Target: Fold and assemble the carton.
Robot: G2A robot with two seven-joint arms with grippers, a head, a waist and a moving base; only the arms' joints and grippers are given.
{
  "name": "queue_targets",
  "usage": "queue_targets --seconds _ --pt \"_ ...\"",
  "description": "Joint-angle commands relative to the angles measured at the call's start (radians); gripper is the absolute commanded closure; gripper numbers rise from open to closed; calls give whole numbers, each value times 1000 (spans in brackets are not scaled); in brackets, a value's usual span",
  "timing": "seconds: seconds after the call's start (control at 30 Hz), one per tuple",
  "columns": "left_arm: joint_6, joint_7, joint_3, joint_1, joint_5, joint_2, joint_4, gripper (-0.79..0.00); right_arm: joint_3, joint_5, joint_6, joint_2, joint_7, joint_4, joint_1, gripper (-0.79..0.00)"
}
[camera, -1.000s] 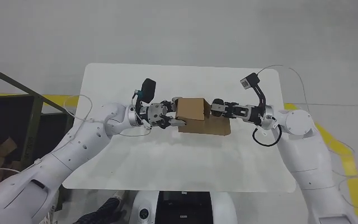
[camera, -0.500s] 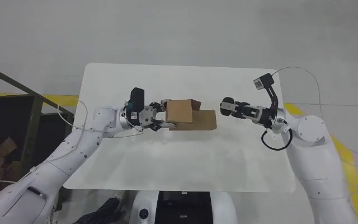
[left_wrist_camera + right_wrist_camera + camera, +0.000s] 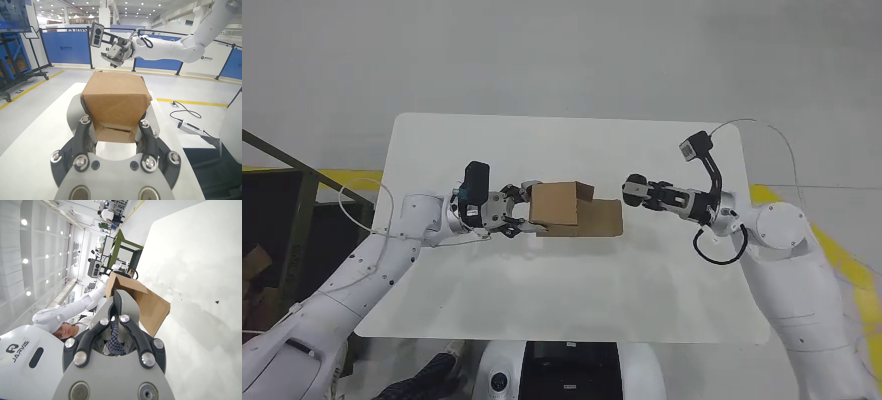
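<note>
The brown carton [image 3: 560, 204] is held up above mid-table with a folded box end and a flatter panel [image 3: 604, 217] stretching toward the right arm. My left gripper [image 3: 514, 211] is shut on the carton [image 3: 115, 92], its fingers [image 3: 84, 123] pressing both side walls at the folded end. My right gripper [image 3: 633, 188] hovers shut and empty a short gap from the carton's far end. In the right wrist view its fingertips [image 3: 115, 298] are pressed together in front of the carton [image 3: 153, 308]. From the left wrist camera, the right gripper [image 3: 115, 57] hangs above and beyond the carton.
The white table [image 3: 572, 290] has free surface in front of and behind the carton. A dark green frame [image 3: 282, 190] with cardboard scraps stands off the table's left edge.
My left gripper has drawn the carton leftward above the table. My right gripper came off the carton's right end, backed away, then edged back toward it.
</note>
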Motion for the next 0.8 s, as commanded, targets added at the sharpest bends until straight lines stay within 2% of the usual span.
queue_targets --seconds 0.0,0.17,0.4,0.6,0.77 --pt "0 0 0 0 0 0 0 -240 -37 -7 7 -7 -13 36 40 0" --pt "0 0 0 0 0 0 0 -246 -109 -9 2 -24 -17 113 111 0" --pt "0 0 0 0 0 0 0 -237 -174 -17 -24 -40 -26 161 157 0" --pt "0 0 0 0 0 0 0 -169 -185 -16 -54 -48 -58 203 176 0" --pt "0 0 0 0 0 0 0 -160 -206 12 -70 -51 -2 182 174 0"
